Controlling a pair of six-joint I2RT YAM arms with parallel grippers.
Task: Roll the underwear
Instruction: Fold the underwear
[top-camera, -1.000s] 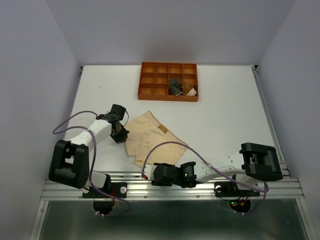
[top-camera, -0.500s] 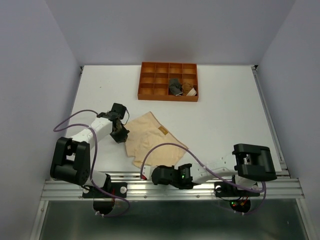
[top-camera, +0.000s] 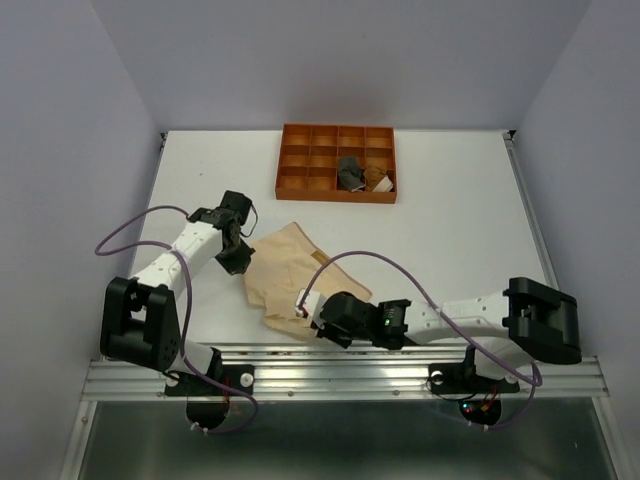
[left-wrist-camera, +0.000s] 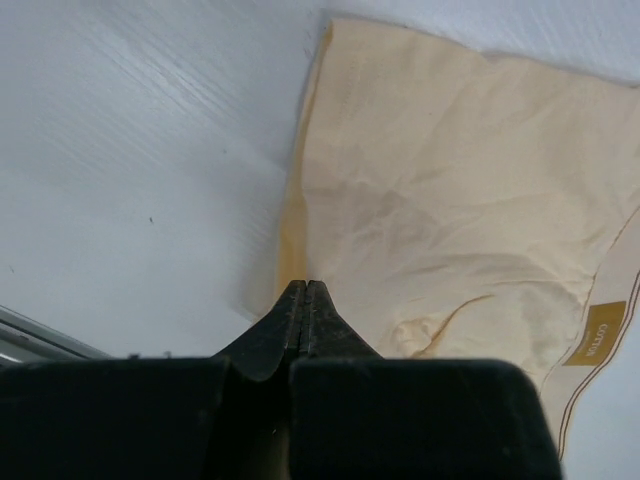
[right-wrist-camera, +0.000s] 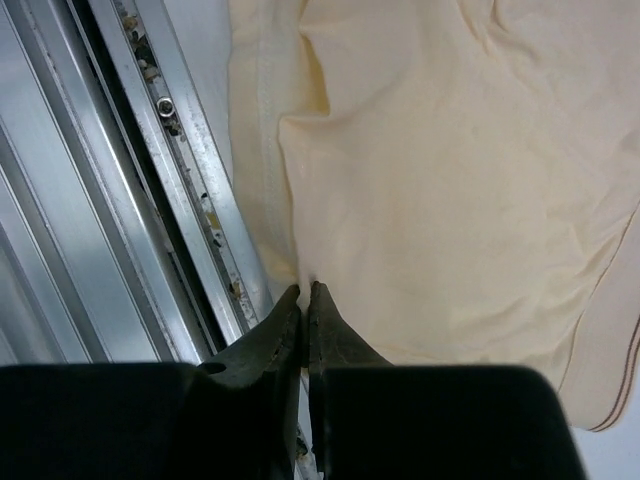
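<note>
1. At the left end effector (left-wrist-camera: 305, 290): pressed fully together on the side hem of the pale peach underwear (left-wrist-camera: 450, 200), with a fold of the cloth drawn up to the tips.
2. At the right end effector (right-wrist-camera: 305, 292): closed to a hairline slit and pinching the near hem of the same cloth, with the aluminium rail (right-wrist-camera: 120, 200) just to the left of the tips in the wrist view.
3. Between the two end effectors: mostly flat, lightly creased cloth on the white tabletop (top-camera: 450, 230), with a small tan label (left-wrist-camera: 596, 335) ahead and to the right of the left tips.
4. Well beyond both end effectors, on the far side: an orange-brown tray (top-camera: 330, 196), with dark grey-black underwear (top-camera: 350, 174) and rust-brown underwear (top-camera: 378, 180) side by side in compartments of its right half.
</note>
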